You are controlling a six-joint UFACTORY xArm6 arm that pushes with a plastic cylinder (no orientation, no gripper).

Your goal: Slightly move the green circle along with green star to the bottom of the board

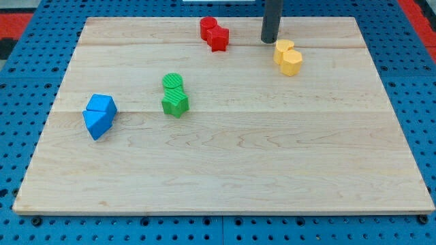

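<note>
You are looking at a pale wooden surface (225,163) that sits on a blue board full of little holes (27,61).

Your dark rod (272,19) comes down from the view's top, right of the middle. My tip (270,41) rests on the wood near the top edge. It has no jaws at all, so nothing here can open or close — it is only a straight rod, and it holds nothing.

The two green blocks are left of the middle, in the upper half. The green circle (174,83) is the one nearer the top. The green star (175,103) sits just below it, and the two touch. My tip is well apart from them, up and toward the view's right.

Just right of my tip and a bit lower you can see two yellow blocks (288,57) pressed together. Their shapes are hard to tell. The tip is very close to the upper one, but you cannot tell if it touches.

To the left of the tip, near the top edge, two red blocks (214,33) sit side by side and touch.

Far on the view's left, two blue blocks (99,116) lean on each other — they look like chunky blocks with flat sides
</note>
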